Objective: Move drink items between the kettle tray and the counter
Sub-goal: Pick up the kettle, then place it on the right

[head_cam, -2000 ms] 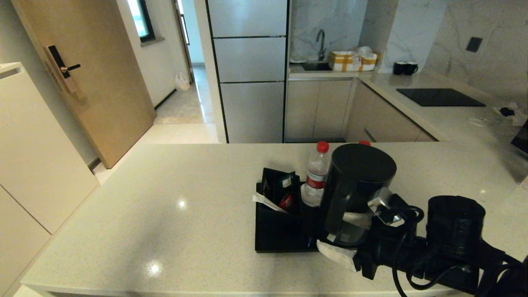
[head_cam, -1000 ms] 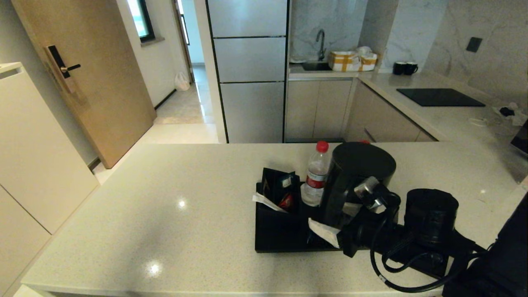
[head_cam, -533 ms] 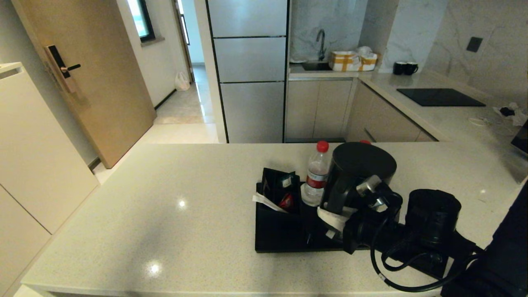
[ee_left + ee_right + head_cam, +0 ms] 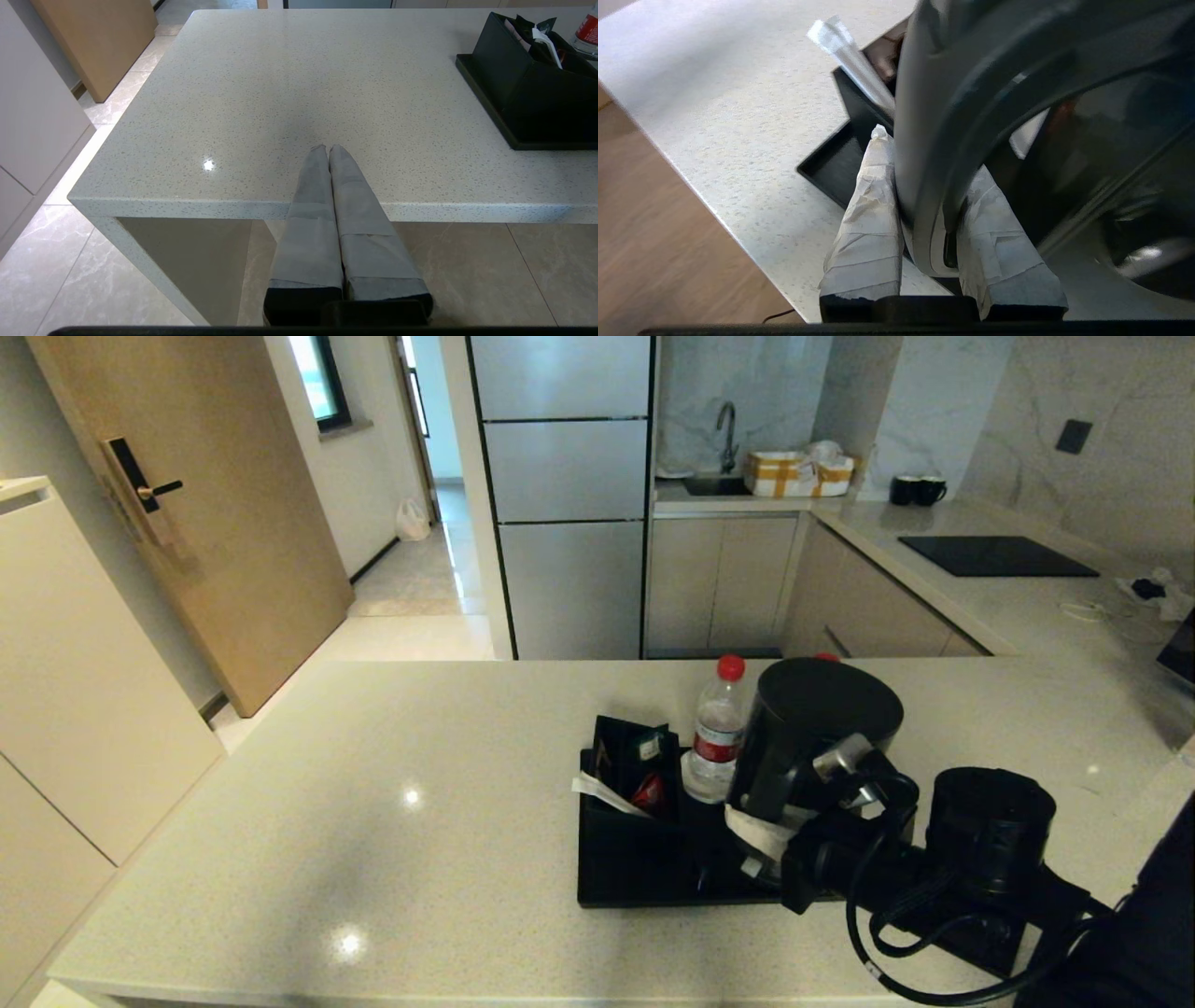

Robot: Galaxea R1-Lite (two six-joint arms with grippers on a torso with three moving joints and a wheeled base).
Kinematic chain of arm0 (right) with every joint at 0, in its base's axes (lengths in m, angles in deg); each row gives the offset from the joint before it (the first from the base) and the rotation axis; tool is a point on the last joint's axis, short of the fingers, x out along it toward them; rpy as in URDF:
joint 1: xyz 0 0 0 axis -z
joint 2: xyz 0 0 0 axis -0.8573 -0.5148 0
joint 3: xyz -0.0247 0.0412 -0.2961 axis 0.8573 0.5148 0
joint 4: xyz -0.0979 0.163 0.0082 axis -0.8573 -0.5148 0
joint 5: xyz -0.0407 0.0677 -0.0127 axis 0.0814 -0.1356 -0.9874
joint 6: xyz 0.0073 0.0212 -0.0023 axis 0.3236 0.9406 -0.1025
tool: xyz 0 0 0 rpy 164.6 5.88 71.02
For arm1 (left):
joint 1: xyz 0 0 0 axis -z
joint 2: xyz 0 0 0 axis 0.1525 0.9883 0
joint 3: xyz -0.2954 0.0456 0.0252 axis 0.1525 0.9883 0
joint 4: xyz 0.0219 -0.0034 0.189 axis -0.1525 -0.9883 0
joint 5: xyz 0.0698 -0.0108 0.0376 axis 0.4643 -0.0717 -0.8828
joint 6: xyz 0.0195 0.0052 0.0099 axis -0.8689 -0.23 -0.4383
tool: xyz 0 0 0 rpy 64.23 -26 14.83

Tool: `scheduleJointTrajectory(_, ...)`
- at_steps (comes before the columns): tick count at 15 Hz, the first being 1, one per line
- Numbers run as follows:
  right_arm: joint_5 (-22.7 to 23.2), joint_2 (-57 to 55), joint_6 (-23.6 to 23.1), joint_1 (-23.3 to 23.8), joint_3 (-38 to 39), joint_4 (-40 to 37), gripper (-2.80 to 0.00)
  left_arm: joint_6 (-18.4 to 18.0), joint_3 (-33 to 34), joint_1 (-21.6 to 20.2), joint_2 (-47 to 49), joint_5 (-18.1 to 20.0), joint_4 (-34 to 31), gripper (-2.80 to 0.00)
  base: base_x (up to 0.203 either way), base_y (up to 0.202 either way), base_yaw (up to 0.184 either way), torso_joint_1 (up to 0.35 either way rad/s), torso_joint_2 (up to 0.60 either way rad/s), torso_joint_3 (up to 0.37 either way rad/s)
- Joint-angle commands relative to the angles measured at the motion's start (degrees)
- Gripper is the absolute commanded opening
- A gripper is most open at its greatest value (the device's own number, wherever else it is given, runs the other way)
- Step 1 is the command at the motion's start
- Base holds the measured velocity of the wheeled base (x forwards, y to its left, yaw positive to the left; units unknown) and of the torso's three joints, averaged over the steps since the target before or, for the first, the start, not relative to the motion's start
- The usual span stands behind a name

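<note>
The dark grey kettle [image 4: 826,714] stands on the right part of the black kettle tray [image 4: 625,889], which lies on the beige counter [image 4: 373,803]. My right gripper [image 4: 758,833] reaches in from the right and is shut on the kettle's loop handle [image 4: 934,186], one taped finger [image 4: 871,219] on each side of it. The clear bottle with the red cap [image 4: 717,737] stands upright on the tray just left of the kettle. My left gripper [image 4: 327,148] hangs shut and empty by the counter's near edge, left of the tray.
A black sachet box [image 4: 630,767] with packets fills the tray's left part. A second red cap [image 4: 824,659] peeks out behind the kettle. The black hob [image 4: 994,555] lies on the far side counter at the right. Bare counter stretches left of the tray.
My right gripper came in from the right front, slid its fingers around the kettle handle and shut on it. The kettle has shifted very slightly to the right.
</note>
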State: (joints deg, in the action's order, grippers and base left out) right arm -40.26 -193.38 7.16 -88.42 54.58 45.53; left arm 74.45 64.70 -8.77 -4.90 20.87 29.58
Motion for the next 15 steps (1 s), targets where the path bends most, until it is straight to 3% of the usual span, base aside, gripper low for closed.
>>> scheduleJointTrajectory(1,-0.9,3.3,-0.8,-0.4,0.6,-1.1,-2.80,0.0,0.0,0.0,0.1,0.0,0.0,-2.80,0.000,0.000,0.000,0.000,0.00,0.000)
scheduleJointTrajectory(4,-2.1,8.8,-5.3,-0.5,0.0,-8.8,-2.80,0.0,0.0,0.0,0.1,0.0,0.0,-2.80,0.000,0.000,0.000,0.000,0.00,0.000)
scheduleJointTrajectory(8,-3.2,14.7,-6.6,-0.5,-0.9,-18.0,-2.80,0.0,0.0,0.0,0.1,0.0,0.0,-2.80,0.000,0.000,0.000,0.000,0.00,0.000)
scheduleJointTrajectory(15,-7.6,17.3,-9.4,0.0,-1.9,-21.7,-2.80,0.0,0.0,0.0,0.1,0.0,0.0,-2.80,0.000,0.000,0.000,0.000,0.00,0.000)
